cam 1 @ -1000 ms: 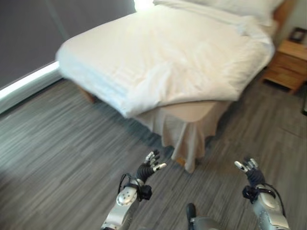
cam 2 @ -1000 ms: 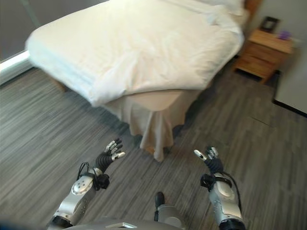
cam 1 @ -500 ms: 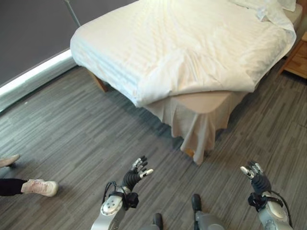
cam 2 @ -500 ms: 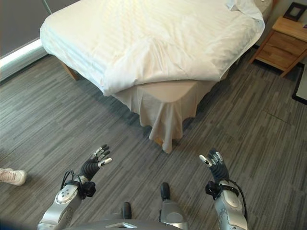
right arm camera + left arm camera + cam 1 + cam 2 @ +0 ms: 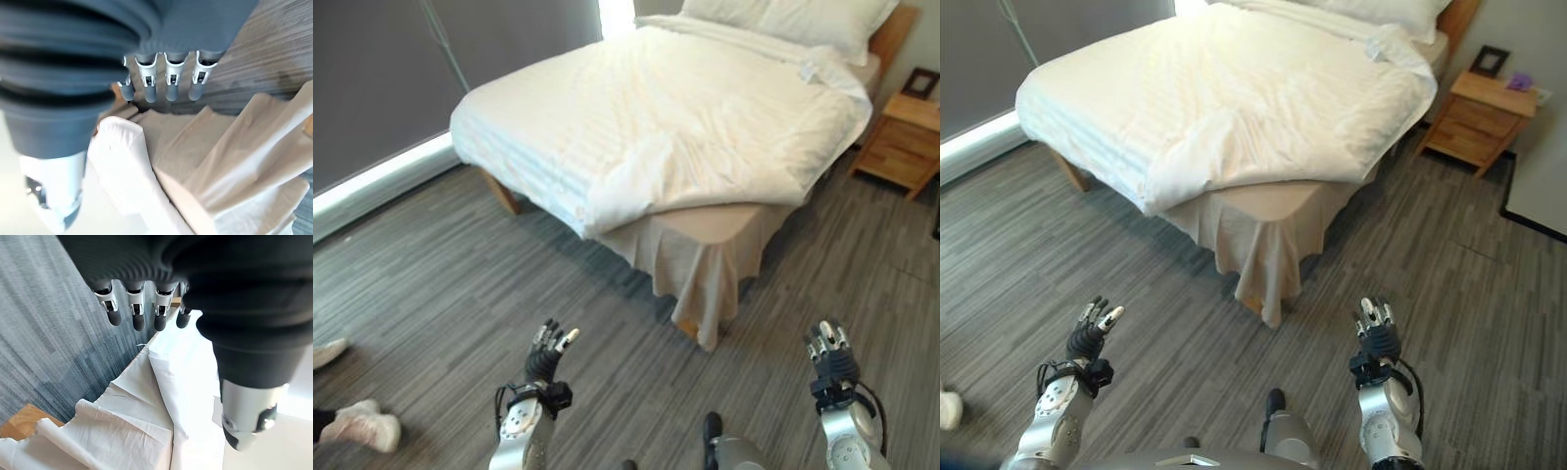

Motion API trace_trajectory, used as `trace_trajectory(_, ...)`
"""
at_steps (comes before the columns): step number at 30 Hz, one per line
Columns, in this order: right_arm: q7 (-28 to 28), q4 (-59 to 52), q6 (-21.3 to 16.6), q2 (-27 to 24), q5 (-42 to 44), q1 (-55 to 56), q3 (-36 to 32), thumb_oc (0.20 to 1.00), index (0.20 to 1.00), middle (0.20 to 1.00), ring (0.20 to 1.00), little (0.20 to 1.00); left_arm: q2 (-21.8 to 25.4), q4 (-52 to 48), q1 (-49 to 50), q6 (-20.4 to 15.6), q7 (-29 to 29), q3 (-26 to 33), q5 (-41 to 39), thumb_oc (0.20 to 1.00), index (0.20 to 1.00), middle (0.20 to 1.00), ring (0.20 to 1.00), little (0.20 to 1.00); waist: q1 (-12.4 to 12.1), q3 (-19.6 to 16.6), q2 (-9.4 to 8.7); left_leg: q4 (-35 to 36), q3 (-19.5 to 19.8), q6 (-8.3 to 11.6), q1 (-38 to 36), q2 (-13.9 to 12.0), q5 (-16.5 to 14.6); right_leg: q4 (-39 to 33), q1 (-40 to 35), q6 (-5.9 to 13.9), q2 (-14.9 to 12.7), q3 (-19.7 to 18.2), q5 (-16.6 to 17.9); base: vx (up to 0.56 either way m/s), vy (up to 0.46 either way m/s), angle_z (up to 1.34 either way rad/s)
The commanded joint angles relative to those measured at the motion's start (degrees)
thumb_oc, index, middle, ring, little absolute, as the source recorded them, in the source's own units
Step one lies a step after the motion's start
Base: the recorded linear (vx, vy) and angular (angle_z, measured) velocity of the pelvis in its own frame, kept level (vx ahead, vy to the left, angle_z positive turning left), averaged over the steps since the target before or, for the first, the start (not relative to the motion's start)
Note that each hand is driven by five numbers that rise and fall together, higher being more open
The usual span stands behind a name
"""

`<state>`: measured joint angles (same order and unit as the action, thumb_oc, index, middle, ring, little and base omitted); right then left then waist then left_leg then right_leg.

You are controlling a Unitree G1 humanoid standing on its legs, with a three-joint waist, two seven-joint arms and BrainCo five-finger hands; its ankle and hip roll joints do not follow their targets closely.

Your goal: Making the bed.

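Observation:
A bed (image 5: 666,127) with a white duvet (image 5: 1234,108) stands ahead of me. The duvet's near corner is folded back, baring the beige mattress corner (image 5: 724,227) and the bed skirt (image 5: 1258,264) hanging to the floor. White pillows (image 5: 793,18) lie at the head. My left hand (image 5: 546,357) is raised low at the left, fingers straight, holding nothing. My right hand (image 5: 1376,338) is raised low at the right, fingers straight and empty. Both hands are well short of the bed, over the grey floor. The left wrist view has the left hand's fingers (image 5: 137,316) mostly before the grey floor.
A wooden nightstand (image 5: 1484,117) stands right of the bed with a small frame (image 5: 1491,61) on it. A dark curtain (image 5: 411,69) with a bright strip at its foot runs along the left. A person's shoes (image 5: 357,426) are at the lower left on grey plank floor (image 5: 440,284).
The camera has tilted up, bringing more of the pillows and nightstand back into sight. Both hands have turned so their fingers point more upward. The person's shoes sit lower in the picture.

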<state>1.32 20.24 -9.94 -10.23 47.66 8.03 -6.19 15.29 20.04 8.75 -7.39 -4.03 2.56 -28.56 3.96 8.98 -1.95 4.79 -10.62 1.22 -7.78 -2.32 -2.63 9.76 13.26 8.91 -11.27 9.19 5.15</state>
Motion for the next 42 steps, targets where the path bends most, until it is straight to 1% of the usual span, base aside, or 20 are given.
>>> trace_trajectory(1, -0.7, -3.8, -2.0, -0.7, -1.6, -1.7, -0.2, 1.0, 1.0, 1.0, 1.0, 1.0, 3.2, -3.4, -2.0, -5.1, -1.0, 4.3, 1.6, 1.0, 1.0, 1.0, 1.0, 1.0, 1.2, 1.8, 0.09, -1.3, 0.8, 3.15, -5.0, -4.6, -2.7, -10.2, -0.1, 3.8, -4.4, -0.3, 8.4, 0.34, -0.22, -0.14)
trace_trajectory(4, -0.1, -4.0, -3.1, -1.4, -2.4, -3.3, -0.5, 1.0, 1.0, 1.0, 1.0, 1.0, 3.7, -3.7, -2.3, -6.7, -2.7, 5.9, 2.8, 1.0, 1.0, 1.0, 1.0, 1.0, 1.1, 0.7, 0.0, -1.3, 0.5, 5.25, -8.9, -7.4, -4.0, -11.4, -0.3, 4.81, -5.8, 3.1, 9.6, 0.34, -0.267, -0.12)
trace_trajectory(6, -0.2, -4.4, -3.7, -2.1, -1.6, -4.6, -1.0, 1.0, 1.0, 1.0, 1.0, 1.0, 3.6, -4.0, -2.6, -7.3, -2.9, 6.8, 1.9, 1.0, 1.0, 1.0, 1.0, 1.0, 0.7, -0.2, 0.21, -2.6, 0.8, 6.59, -9.4, -9.1, -3.5, -10.6, -1.5, 4.29, -5.1, 4.3, 8.4, 0.31, -0.329, 0.04)
trace_trajectory(7, 0.0, -4.3, -3.8, -2.8, -2.2, -5.2, -0.5, 1.0, 1.0, 1.0, 1.0, 1.0, 3.6, -4.4, -2.4, -7.2, -3.0, 6.9, 1.9, 1.0, 1.0, 1.0, 1.0, 1.0, 0.4, -0.5, 0.81, -4.5, 1.4, 7.49, -9.0, -10.8, -1.3, -10.0, -1.8, 3.49, -4.1, 5.1, 7.2, 0.37, -0.474, 0.13)
trace_trajectory(9, 0.7, -3.0, -4.0, -4.8, -1.7, -7.4, 0.2, 1.0, 1.0, 1.0, 1.0, 1.0, 3.0, -4.6, -2.4, -7.7, -3.8, 7.9, 0.1, 1.0, 1.0, 1.0, 1.0, 1.0, -0.2, -0.2, 2.31, -13.4, 3.7, 8.58, -5.3, -14.4, 7.1, -6.7, -2.7, 0.69, -1.5, 5.9, 4.3, 0.19, -0.37, 0.15)
trace_trajectory(11, 0.5, -3.9, -4.6, -5.0, 2.7, -9.1, 0.3, 1.0, 1.0, 1.0, 1.0, 1.0, 1.4, -6.0, -2.0, -7.9, -4.8, 9.4, -2.8, 1.0, 1.0, 1.0, 1.0, 1.0, -1.0, 0.6, 1.19, -27.4, 5.1, 7.69, 1.6, -16.0, 14.0, -6.4, -4.5, -2.71, -0.4, 7.7, 2.2, 0.21, -0.488, 0.02)
trace_trajectory(12, 0.0, -4.6, -4.5, -5.4, 1.8, -8.5, -0.1, 1.0, 1.0, 1.0, 1.0, 1.0, 1.0, -6.1, -1.1, -8.2, -4.3, 10.2, -3.1, 1.0, 1.0, 1.0, 1.0, 1.0, -2.0, 1.3, 0.03, -32.0, 5.8, 6.55, 4.2, -15.9, 14.4, -6.8, -6.1, -4.24, 0.5, 8.1, 0.8, 0.27, -0.543, -0.06)
trace_trajectory(14, 0.1, -4.7, -4.4, -6.6, 0.0, -8.1, -0.3, 1.0, 1.0, 1.0, 1.0, 1.0, 0.6, -6.8, -0.2, -8.7, -4.3, 10.6, -3.2, 1.0, 1.0, 1.0, 1.0, 1.0, -3.1, 2.3, -1.0, -36.6, 6.3, 6.07, 6.5, -15.2, 14.0, -7.3, -7.8, -5.15, 1.2, 8.1, -0.2, 0.18, -0.293, -0.03)
trace_trajectory(16, 1.4, -3.6, -3.6, -8.5, -3.1, -7.1, -1.4, 1.0, 1.0, 1.0, 1.0, 1.0, -2.4, -4.9, 0.5, -9.3, -5.7, 12.5, -7.3, 1.0, 1.0, 1.0, 1.0, 1.0, -5.6, 3.7, -1.71, -37.7, 5.4, 5.57, 12.2, -12.7, 10.7, -9.4, -11.9, -5.42, 2.6, 7.8, -1.6, 0.31, -0.32, -0.35)
trace_trajectory(19, 1.7, -3.3, -4.0, -7.7, -0.8, -5.5, -4.2, 1.0, 1.0, 1.0, 1.0, 1.0, -3.5, -3.6, 1.3, -8.8, -5.0, 12.8, -9.5, 1.0, 1.0, 1.0, 1.0, 1.0, -6.4, 3.6, -1.55, -30.5, -0.4, 6.82, 16.6, -14.9, 12.7, -11.8, -15.4, -5.07, 3.5, 9.4, -2.4, 0.31, -0.181, 0.03)
trace_trajectory(22, 2.1, -3.0, -4.4, -7.8, -0.6, -4.5, -5.4, 1.0, 1.0, 1.0, 1.0, 1.0, -3.4, -1.8, 1.4, -8.7, -5.0, 12.5, -9.4, 1.0, 1.0, 1.0, 1.0, 1.0, -7.1, 3.5, -0.92, -23.2, -0.7, 7.19, 18.2, -12.2, 13.9, -12.9, -17.2, -4.98, 4.2, 9.4, -3.2, 0.23, -0.02, 0.04)
trace_trajectory(23, 2.6, -2.3, -4.8, -7.5, -0.4, -4.4, -5.7, 1.0, 1.0, 1.0, 1.0, 1.0, -3.2, 0.1, 1.3, -8.3, -5.1, 12.0, -9.2, 1.0, 1.0, 1.0, 1.0, 1.0, -7.4, 3.2, -0.24, -16.4, -0.6, 7.25, 18.0, -10.0, 14.9, -13.9, -18.7, -4.71, 4.9, 9.3, -3.6, 0.24, 0.03, -0.14)
trace_trajectory(27, 3.0, -2.2, -4.7, -6.8, 0.3, -4.2, -6.1, 1.0, 1.0, 1.0, 1.0, 1.0, -3.1, 4.4, 0.1, -7.6, -5.5, 12.3, -9.8, 1.0, 1.0, 1.0, 1.0, 1.0, -7.1, 2.5, 0.48, -11.6, -0.2, 8.04, 18.3, -8.2, 16.1, -14.2, -21.1, -4.49, 5.0, 9.1, -4.6, 0.23, 0.056, -0.08)
trace_trajectory(30, 2.7, -3.1, -4.1, -6.5, -2.5, -3.3, -5.9, 1.0, 1.0, 1.0, 1.0, 1.0, -2.1, 5.5, -0.4, -8.0, -5.6, 12.9, -8.8, 1.0, 1.0, 1.0, 1.0, 1.0, -6.4, 1.0, 0.85, -10.5, 0.0, 7.15, 15.6, -7.2, 13.7, -14.0, -23.5, -3.76, 4.0, 9.0, -6.2, 0.25, 0.128, 0.01)
trace_trajectory(33, 2.7, -2.0, -4.1, -6.0, -2.1, -3.3, -6.3, 1.0, 1.0, 1.0, 1.0, 1.0, -1.6, 5.5, -0.4, -8.0, -5.3, 12.6, -8.4, 1.0, 1.0, 1.0, 1.0, 1.0, -6.0, -0.3, 0.48, -9.0, -0.5, 5.46, 13.5, -6.3, 10.8, -13.7, -24.0, -2.85, 2.5, 9.1, -6.1, 0.25, 0.186, 0.02)
trace_trajectory(35, 2.5, -1.1, -2.8, -7.1, -6.8, -3.3, -6.5, 1.0, 1.0, 1.0, 1.0, 1.0, -0.3, 5.6, -0.8, -8.1, -5.2, 12.5, -7.5, 1.0, 1.0, 1.0, 1.0, 1.0, -6.2, -1.4, -0.46, -8.5, -0.7, 3.94, 11.8, -5.1, 8.2, -12.0, -24.0, -1.56, 0.8, 8.5, -6.2, 0.2, 0.198, 0.01)
trace_trajectory(37, 2.7, 0.3, -0.3, -10.4, -15.3, -3.7, -5.1, 1.0, 1.0, 1.0, 1.0, 1.0, 1.1, 5.9, -1.4, -7.5, -5.2, 12.3, -6.0, 1.0, 1.0, 1.0, 1.0, 1.0, -6.7, -1.3, -1.47, -7.8, -1.3, 2.29, 10.2, -3.8, 6.4, -5.8, -21.8, -0.27, -1.5, 7.4, -5.0, 0.1, 0.195, 0.02)
trace_trajectory(40, 2.6, 0.2, 3.9, -20.0, -31.5, -6.1, -4.2, 1.0, 1.0, 1.0, 1.0, 1.0, 2.7, 4.7, -1.8, -6.7, -3.9, 11.2, -2.5, 1.0, 1.0, 1.0, 1.0, 1.0, -6.5, 0.8, -2.33, -6.9, -1.4, -0.67, 7.6, -1.8, 4.5, 7.9, -15.1, 1.67, -4.7, 4.4, 2.9, 0.04, 0.19, -0.06)
trace_trajectory(41, 2.7, 0.3, 4.6, -24.6, -37.0, -7.1, -4.6, 1.0, 1.0, 1.0, 1.0, 1.0, 3.5, 4.6, -2.1, -6.6, -2.9, 10.6, -2.2, 1.0, 1.0, 1.0, 1.0, 1.0, -5.7, 1.7, -2.21, -6.9, -0.2, -1.12, 7.6, -1.7, 4.6, 11.9, -12.8, 1.91, -3.9, 1.6, 4.1, 0.04, 0.122, 0.12)
trace_trajectory(42, 4.0, 1.3, 5.0, -26.6, -38.2, -8.3, -4.8, 1.0, 1.0, 1.0, 1.0, 1.0, 3.7, 4.9, -2.4, -6.6, -2.7, 9.6, -1.7, 1.0, 1.0, 1.0, 1.0, 1.0, -5.2, 2.1, -2.13, -6.6, 0.7, -1.13, 7.1, -1.7, 4.2, 12.9, -11.2, 1.63, -2.8, -0.4, 2.8, 0.09, 0.062, 0.32)
